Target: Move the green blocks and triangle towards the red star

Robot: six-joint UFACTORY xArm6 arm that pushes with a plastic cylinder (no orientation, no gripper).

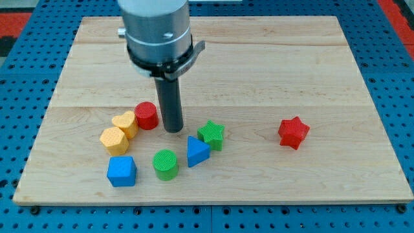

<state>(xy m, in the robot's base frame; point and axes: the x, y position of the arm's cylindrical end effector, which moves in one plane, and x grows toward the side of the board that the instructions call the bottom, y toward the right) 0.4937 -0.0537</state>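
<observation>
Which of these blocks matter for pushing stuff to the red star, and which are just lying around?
Job: green star, green cylinder, blue triangle, red star, my tip.
Lying about: red cylinder, yellow heart, yellow hexagon, blue cube.

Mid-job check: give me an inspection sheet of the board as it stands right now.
Surface: wooden board, flat, on a blue pegboard.
Job's things: green star, blue triangle touching it on the lower left, green cylinder further left; red star alone toward the view's right, well apart from them.
Clutter: red cylinder, two yellow blocks touching each other, blue cube, all at the view's left.
Grippers: none; my tip sits between the red cylinder and the green star, just above the green cylinder.
Cables: nothing seen.
Surroundings: red strips at the top corners.
</observation>
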